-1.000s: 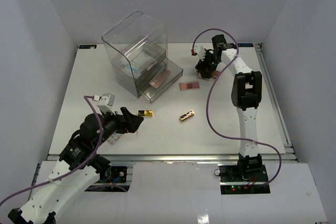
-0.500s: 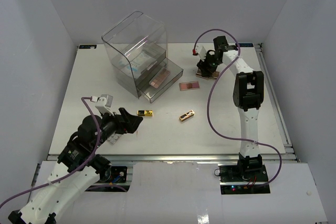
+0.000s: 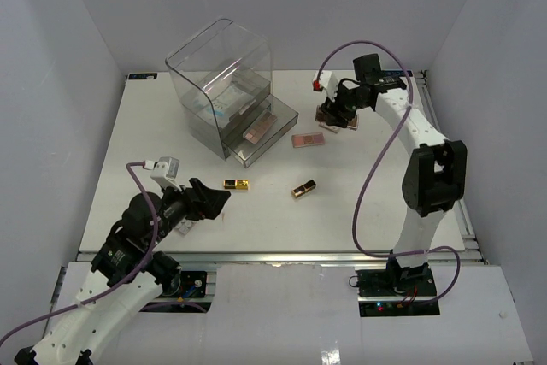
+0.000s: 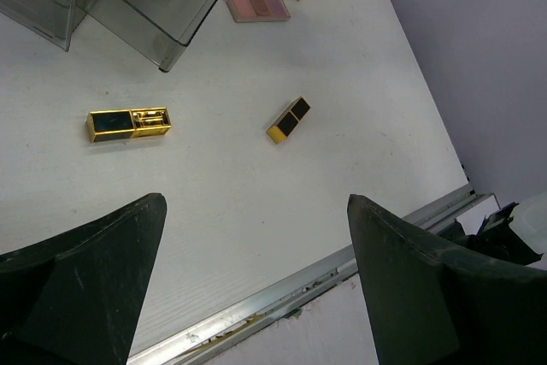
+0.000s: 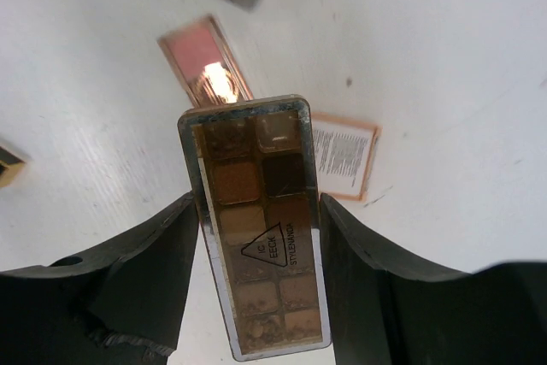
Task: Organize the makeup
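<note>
My right gripper [image 3: 335,114] is shut on a long brown palette [image 5: 256,237] and holds it above the table at the back right. Under it lie a pink palette [image 3: 308,139], also in the right wrist view [image 5: 198,57], and a small printed packet [image 5: 344,158]. Two gold-black cases [image 3: 237,184] [image 3: 302,188] lie mid-table. They also show in the left wrist view [image 4: 128,123] [image 4: 288,120]. My left gripper [image 3: 214,203] is open and empty, near the front edge, short of the cases.
The clear acrylic drawer box [image 3: 224,83] stands at the back left. Its lower drawer [image 3: 286,121] is pulled out with a pink palette [image 3: 259,130] in it. The table's metal front edge [image 4: 282,292] runs under my left fingers.
My right arm has swung its elbow out to the right and the gripper has risen with the brown palette in it. My left gripper has hardly moved.
</note>
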You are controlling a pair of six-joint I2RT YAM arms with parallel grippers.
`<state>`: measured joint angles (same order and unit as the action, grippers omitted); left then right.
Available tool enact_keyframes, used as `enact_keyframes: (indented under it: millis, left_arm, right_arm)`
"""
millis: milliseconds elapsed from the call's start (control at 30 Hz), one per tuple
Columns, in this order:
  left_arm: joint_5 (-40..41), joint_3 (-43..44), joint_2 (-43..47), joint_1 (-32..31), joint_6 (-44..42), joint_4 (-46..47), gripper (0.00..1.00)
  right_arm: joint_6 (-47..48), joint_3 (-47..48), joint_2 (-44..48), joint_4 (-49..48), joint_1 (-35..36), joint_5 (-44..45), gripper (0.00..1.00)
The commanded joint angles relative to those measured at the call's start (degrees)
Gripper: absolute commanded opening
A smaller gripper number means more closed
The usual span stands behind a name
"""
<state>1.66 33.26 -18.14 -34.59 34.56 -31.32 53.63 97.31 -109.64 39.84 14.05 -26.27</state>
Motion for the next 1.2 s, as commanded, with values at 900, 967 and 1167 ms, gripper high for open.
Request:
enact_keyframes:
  millis: [900, 967, 1167]
  left_arm:
    - [4.1, -0.4, 3.4, 0.2, 2.6, -1.0, 0.98]
    - [4.1, -0.4, 3.3, 0.2, 2.7, -1.0, 0.98]
    - [6.3, -0.1, 1.8, 0.2, 4.8, -2.2, 0.98]
  right_arm:
    - [30.0, -0.7, -4.7, -25.3, 34.4, 30.9, 0.50]
    - [30.1, -1.0, -5.0, -25.8, 34.3, 31.0, 0.67]
    - [28.9, -4.4, -1.7, -27.4, 34.2, 31.4, 0.80]
